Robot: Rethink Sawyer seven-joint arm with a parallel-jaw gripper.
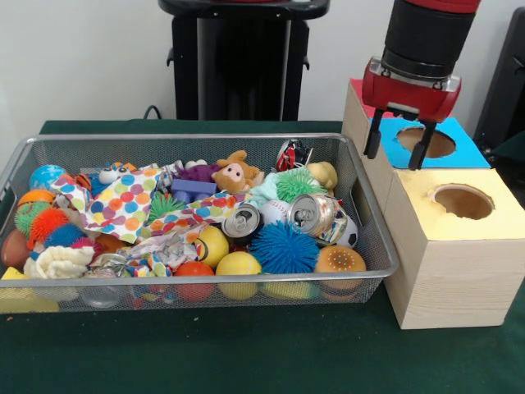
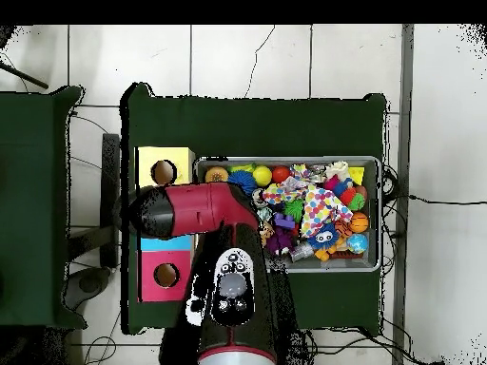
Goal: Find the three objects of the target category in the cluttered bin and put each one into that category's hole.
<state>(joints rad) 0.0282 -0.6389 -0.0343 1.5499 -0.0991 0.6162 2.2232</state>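
Red claw (image 1: 399, 146) open, empty, over blue box hole (image 1: 427, 142); I judge next search: swing toward nine o'clock, mesh bin (image 1: 373, 234).

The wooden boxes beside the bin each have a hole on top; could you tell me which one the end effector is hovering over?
The end effector hangs over the blue-topped box, the middle one, beside its hole; the yellow-topped box sits nearer the camera.

We see a fine metal-mesh bin (image 1: 361, 176), shiny crushed cans (image 1: 314, 215), matt wooden boxes (image 1: 447, 279), and a cloth-covered worktop (image 1: 246, 353).
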